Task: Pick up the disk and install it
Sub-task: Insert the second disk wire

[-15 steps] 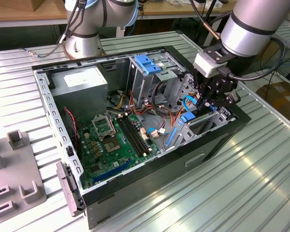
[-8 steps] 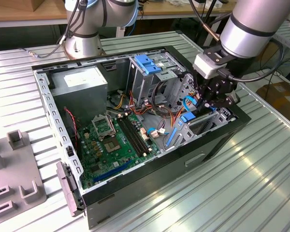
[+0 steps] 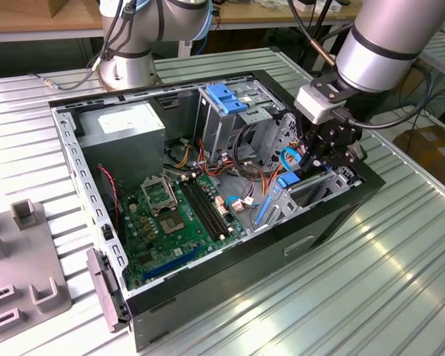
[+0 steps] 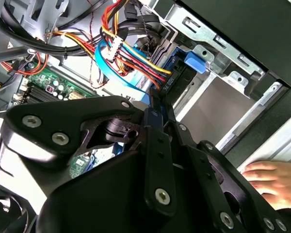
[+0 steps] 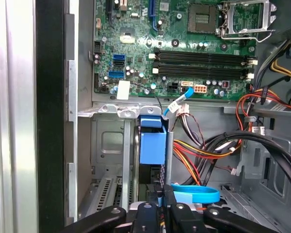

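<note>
Disk stands on edge directly ahead of the end effector, its blue carrier upright in the drive bay of the open computer case, and the black fingers appear closed on its near edge, pinching the thin carrier between them. In the exterior view the end effector reaches down into the corner of the case with a bit of blue at its tips. Judging by its build, the disk is a stiff, dense metal slab, fairly heavy for its size and sensitive to knocks; the plastic carrier frame is the sensible place to take hold, squarely across its thickness, since the smooth faces would slip. A light blue flat cable loops just beside the fingers, and a bundle of red, yellow and orange wires runs close on the same side, near enough to snag. Beyond the bay lies the green motherboard with its dark memory slots. A person's hand rests outside the case wall, on the ribbed metal desk.
</note>
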Controlling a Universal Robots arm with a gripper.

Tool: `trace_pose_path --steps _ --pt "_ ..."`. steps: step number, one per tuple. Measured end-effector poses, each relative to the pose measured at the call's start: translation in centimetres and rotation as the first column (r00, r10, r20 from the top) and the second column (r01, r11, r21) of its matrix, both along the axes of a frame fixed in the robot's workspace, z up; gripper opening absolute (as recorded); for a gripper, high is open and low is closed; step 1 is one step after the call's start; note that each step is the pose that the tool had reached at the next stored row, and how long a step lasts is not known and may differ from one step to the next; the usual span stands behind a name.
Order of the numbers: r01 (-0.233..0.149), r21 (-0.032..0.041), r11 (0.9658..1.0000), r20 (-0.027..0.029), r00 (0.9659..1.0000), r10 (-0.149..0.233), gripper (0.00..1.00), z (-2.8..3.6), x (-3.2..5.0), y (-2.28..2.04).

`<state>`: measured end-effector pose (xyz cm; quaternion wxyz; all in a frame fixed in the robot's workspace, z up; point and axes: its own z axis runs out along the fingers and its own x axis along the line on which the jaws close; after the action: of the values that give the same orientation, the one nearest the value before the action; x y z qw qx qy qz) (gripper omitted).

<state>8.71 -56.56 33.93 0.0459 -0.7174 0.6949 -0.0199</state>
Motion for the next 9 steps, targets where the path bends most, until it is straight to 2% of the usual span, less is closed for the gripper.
trace_pose_path --steps 7,9 --pt "0.0 0.0012 1.0 0.0002 1.0 0.0 0.18 -0.06 0.0 0.0" --pt "0.0 0.0017 1.0 0.0002 1.0 0.0 0.18 0.11 0.0 -0.01"
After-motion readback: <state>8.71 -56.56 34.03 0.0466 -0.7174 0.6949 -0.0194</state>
